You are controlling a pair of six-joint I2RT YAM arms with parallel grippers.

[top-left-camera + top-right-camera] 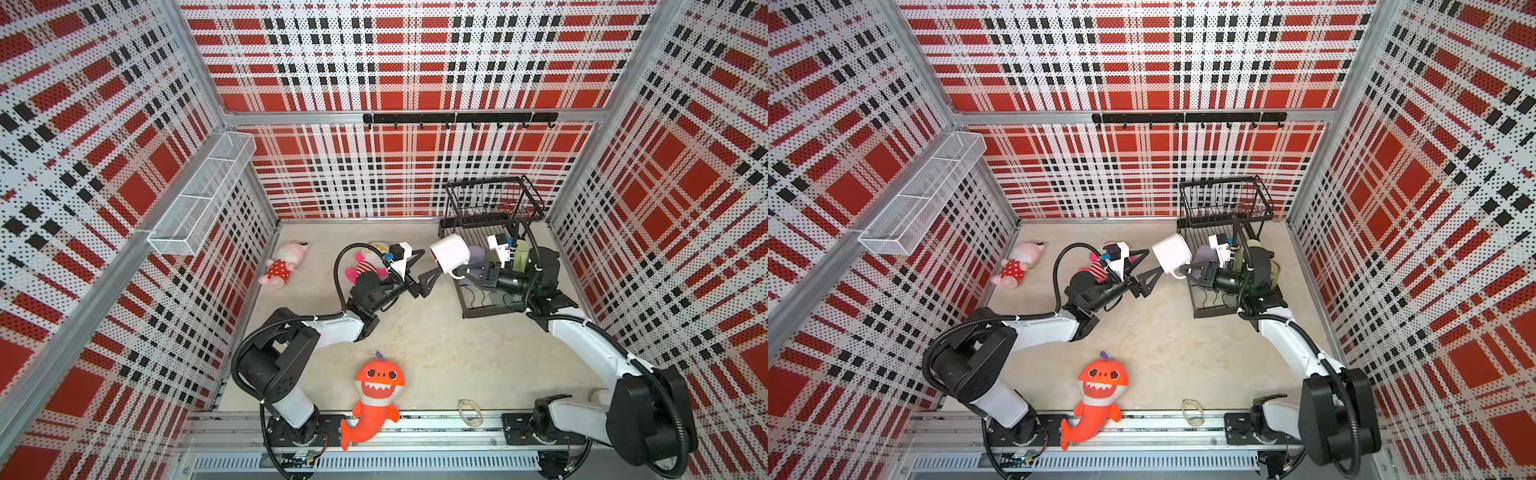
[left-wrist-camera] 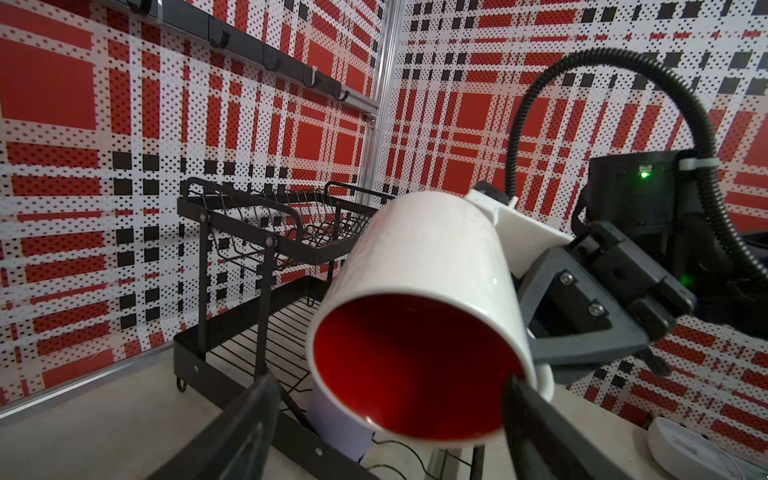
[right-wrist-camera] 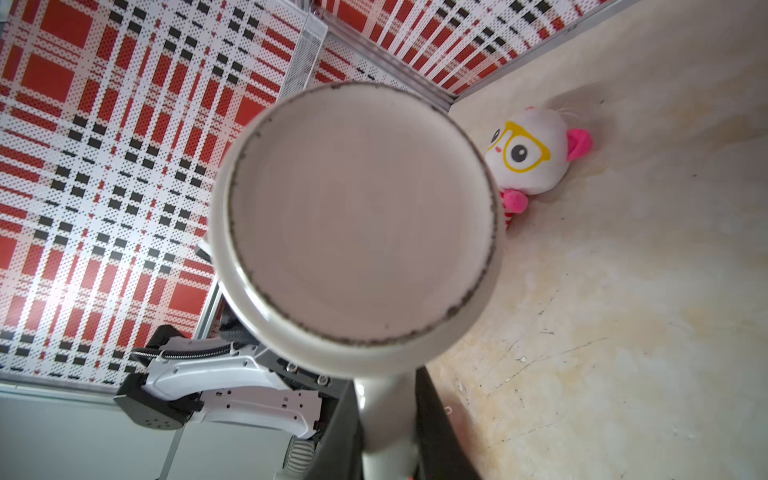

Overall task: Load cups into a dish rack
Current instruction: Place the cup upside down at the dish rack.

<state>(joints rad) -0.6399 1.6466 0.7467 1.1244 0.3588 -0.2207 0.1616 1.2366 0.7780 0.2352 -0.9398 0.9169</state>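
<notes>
Watching the feeds, I saw the mug (image 1: 451, 253) hanging in the air just beside the rack (image 2: 232, 226), outside its wires. It was tipped onto its side, with the red mouth turned away from the rack and a little downward. The right claw (image 1: 463, 272) was clamped on the handle. In the right wrist view its fingers (image 3: 440, 432) pinched the loop from either side, and the mug's base filled most of that view. The left claw (image 1: 428, 264) stood wide apart, one finger on each side of the rim. I could not tell whether either finger brushed the rim.

I judged the mug to be glazed ceramic: stiff, weighty for its size, slick under the pads, and likely to chip if knocked against the rack's wires. A hold on the handle alone put the weight well off to one side, so I expected the body to want to swing or twist in the grip. The safest hold seemed to me low on the loop, close to where it joins the wall. Failing that, I would have pinched the wall itself, with one finger inside the mouth. Any move toward the rack called for a slow, level carry and a soft set-down.
</notes>
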